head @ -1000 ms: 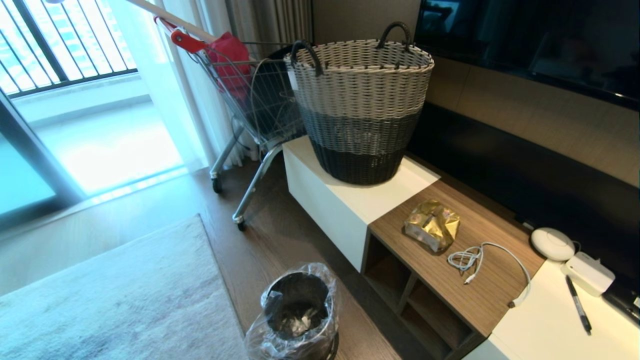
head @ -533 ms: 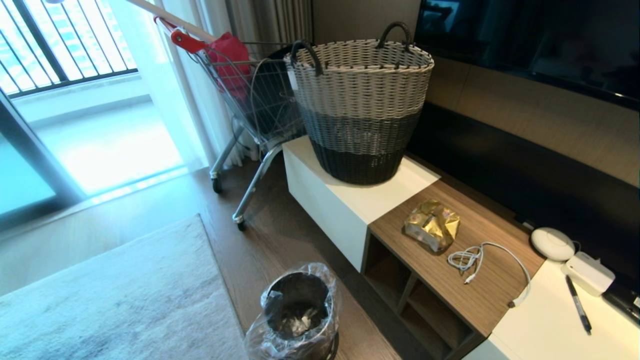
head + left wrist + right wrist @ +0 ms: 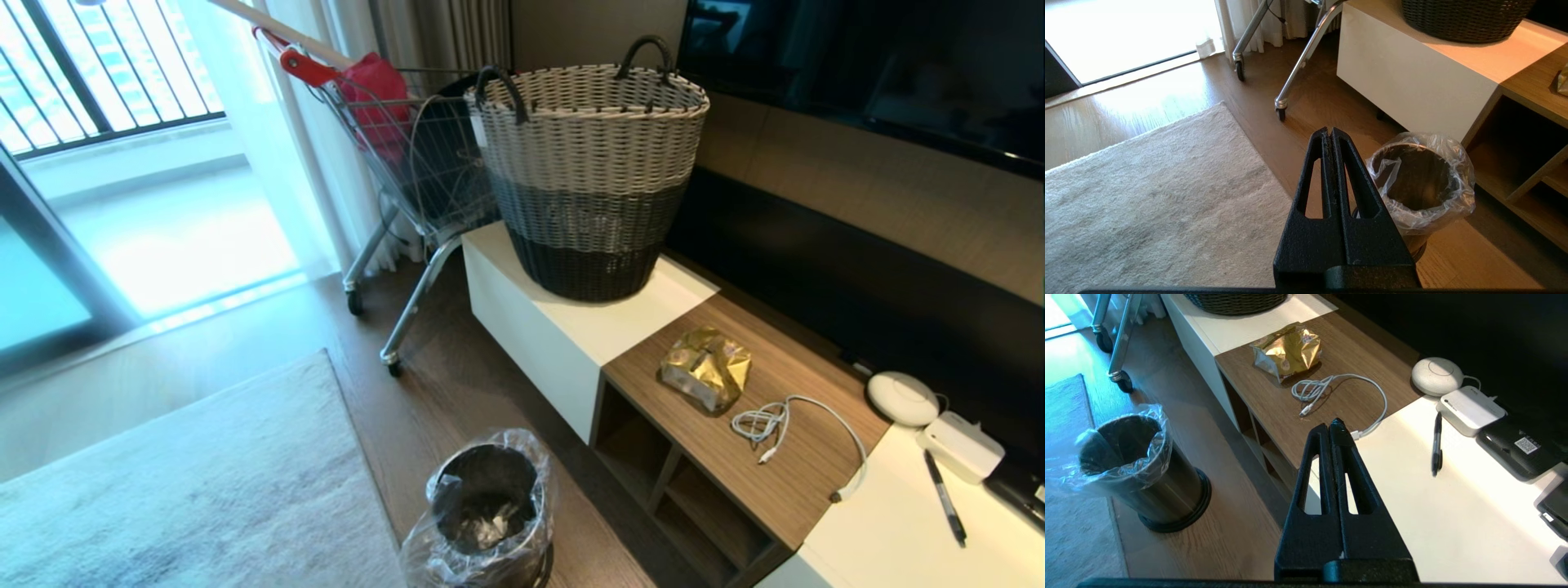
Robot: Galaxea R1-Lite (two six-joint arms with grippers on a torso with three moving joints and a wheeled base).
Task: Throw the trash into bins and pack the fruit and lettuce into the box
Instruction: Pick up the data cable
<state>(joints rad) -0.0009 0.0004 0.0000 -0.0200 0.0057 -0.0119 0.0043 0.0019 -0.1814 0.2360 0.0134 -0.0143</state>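
The gold snack wrapper lies crumpled on the wooden section of the low cabinet, just beside a coiled white cable, and that closeness is the main worry: a pinch that comes in from the cable's side could hook a loop and drag it along. The wrapper is crinkled and slick, so a shallow grip may slide off it. The right gripper hangs above the cabinet's front edge with its fingers pressed together, holding nothing; it would need to spread before reaching. The left gripper is likewise closed and empty, out over the floor beside the steel bin. That bin stands on the floor near the cabinet front, its loose liner bag flaring over the rim, which could catch a falling wrapper. The woven basket crowds the far end; the floor and rug give open room.
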